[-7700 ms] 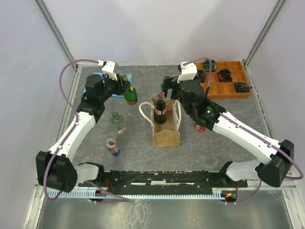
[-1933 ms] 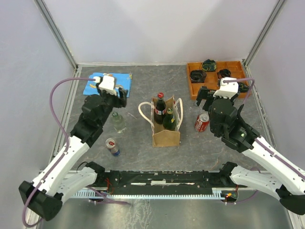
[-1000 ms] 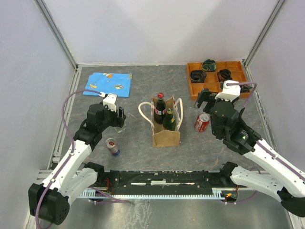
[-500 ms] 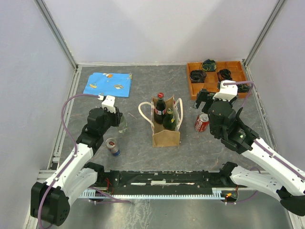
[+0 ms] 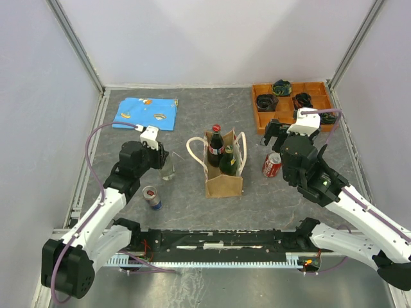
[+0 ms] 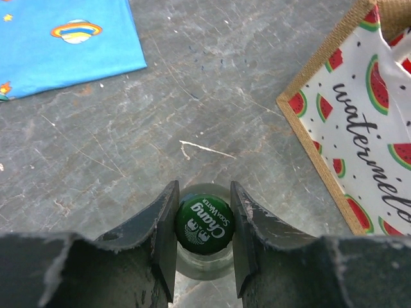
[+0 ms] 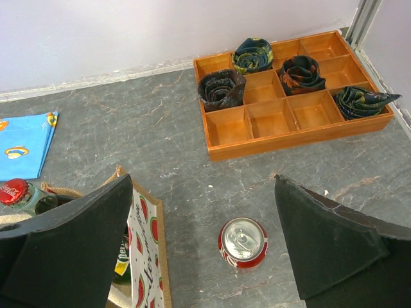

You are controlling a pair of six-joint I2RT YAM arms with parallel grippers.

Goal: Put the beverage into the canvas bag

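The canvas bag (image 5: 223, 185) stands mid-table with a red-capped cola bottle (image 5: 216, 145) and a green bottle (image 5: 228, 160) in it. Its watermelon panel shows in the left wrist view (image 6: 366, 147) and in the right wrist view (image 7: 145, 256). My left gripper (image 5: 164, 158) (image 6: 203, 186) is shut on the green cap (image 6: 205, 224) of a clear soda water bottle (image 5: 168, 171) standing upright left of the bag. My right gripper (image 5: 275, 142) (image 7: 203, 178) is open and empty above a red cola can (image 5: 271, 165) (image 7: 243, 242) standing right of the bag.
A blue-and-silver can (image 5: 152, 197) stands near the front left. A blue cloth (image 5: 146, 113) (image 6: 58, 38) lies at the back left. An orange compartment tray (image 5: 292, 123) (image 7: 289, 138) holding rolled fabric items sits at the back right. The bag's rope handle (image 5: 192, 154) loops out on its left.
The green bottle went into the bag. My left gripper came back to the clear bottle and closed on its cap; the bottle shifted slightly right. My right arm moved right, from the bag to over the red can.
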